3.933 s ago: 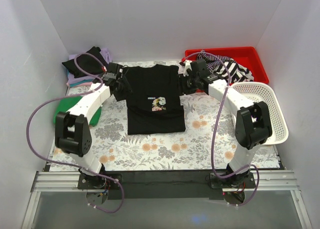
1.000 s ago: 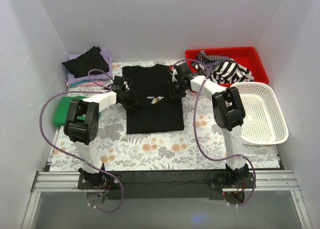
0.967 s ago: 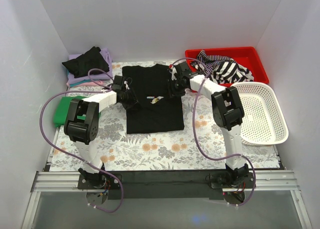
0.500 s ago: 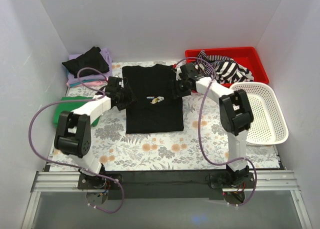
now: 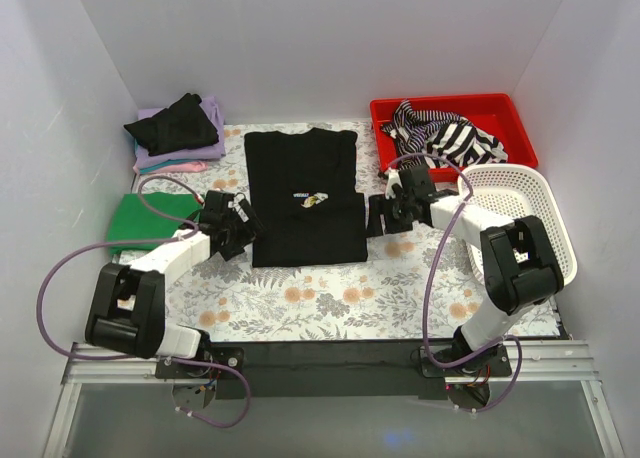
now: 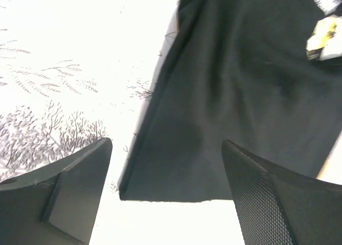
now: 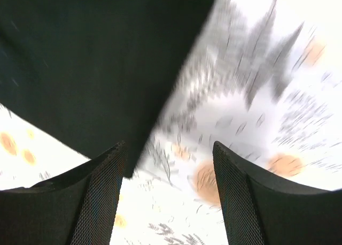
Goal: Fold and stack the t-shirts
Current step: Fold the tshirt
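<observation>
Held the left gripper low at the near left corner of the black shirt, fingers spread wide, empty. Held the right gripper low beside its right edge, less wide, empty. Lay flat between both, print up.

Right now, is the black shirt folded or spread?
Partly folded: the black shirt lies as a long rectangle, no sleeves sticking out, print showing.

Six t-shirts, one basket, one bin
</observation>
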You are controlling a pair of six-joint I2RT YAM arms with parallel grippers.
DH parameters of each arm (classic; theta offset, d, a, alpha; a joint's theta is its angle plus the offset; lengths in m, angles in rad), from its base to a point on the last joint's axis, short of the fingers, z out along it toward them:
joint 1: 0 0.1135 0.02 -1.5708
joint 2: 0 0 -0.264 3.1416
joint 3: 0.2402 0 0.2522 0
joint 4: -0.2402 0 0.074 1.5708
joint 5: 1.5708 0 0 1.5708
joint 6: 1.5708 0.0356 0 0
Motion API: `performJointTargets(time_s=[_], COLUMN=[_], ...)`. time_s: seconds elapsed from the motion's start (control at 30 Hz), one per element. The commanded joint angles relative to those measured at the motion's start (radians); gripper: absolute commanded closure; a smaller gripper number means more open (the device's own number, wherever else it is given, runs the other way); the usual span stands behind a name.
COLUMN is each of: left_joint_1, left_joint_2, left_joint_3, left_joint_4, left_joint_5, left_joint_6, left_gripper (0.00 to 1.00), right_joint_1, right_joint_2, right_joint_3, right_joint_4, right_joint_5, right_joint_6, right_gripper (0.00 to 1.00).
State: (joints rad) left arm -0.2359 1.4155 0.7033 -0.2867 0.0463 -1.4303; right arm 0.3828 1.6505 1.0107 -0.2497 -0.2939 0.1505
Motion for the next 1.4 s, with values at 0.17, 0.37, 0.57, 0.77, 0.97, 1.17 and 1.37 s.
performJointTargets(time_s=[0.17,0.37,0.57,0.77,0.97,1.17,1.37], left_joint_1=[0.001,0.001,0.001,0.001,0.001,0.001,0.003], left_joint_2=[-0.135,-0.164,-0.197,-0.21,-0.176,-0.073,-0.064], left_joint_3=[-0.134,-0.234,-0.324,-0.396,-0.412,-0.386,-0.344], left_joint_4=[0.044,0.111,0.162,0.185,0.244,0.282,0.299], left_joint_5=[0.07,0.197,0.262,0.283,0.265,0.262,0.228], left_joint_6=[-0.032,-0.044,-0.045,-0.073,-0.073,-0.061,-0.027], left_gripper=[0.16,0.17,0.31,0.5,0.7,1.0,1.0], right_joint_1=[-0.01,-0.01,-0.01,0.01,0.033,0.039,0.039], right_joint_2=[-0.086,-0.072,-0.034,0.034,0.118,0.141,0.127], right_joint_3=[-0.176,-0.244,-0.273,-0.307,-0.316,-0.31,-0.305], right_joint_4=[0.136,0.213,0.269,0.369,0.427,0.457,0.455], right_joint_5=[-0.157,-0.238,-0.266,-0.327,-0.343,-0.358,-0.372], right_joint_6=[0.093,0.136,0.168,0.247,0.287,0.285,0.277], right_gripper=[0.28,0.28,0.3,0.34,0.53,0.81,0.82])
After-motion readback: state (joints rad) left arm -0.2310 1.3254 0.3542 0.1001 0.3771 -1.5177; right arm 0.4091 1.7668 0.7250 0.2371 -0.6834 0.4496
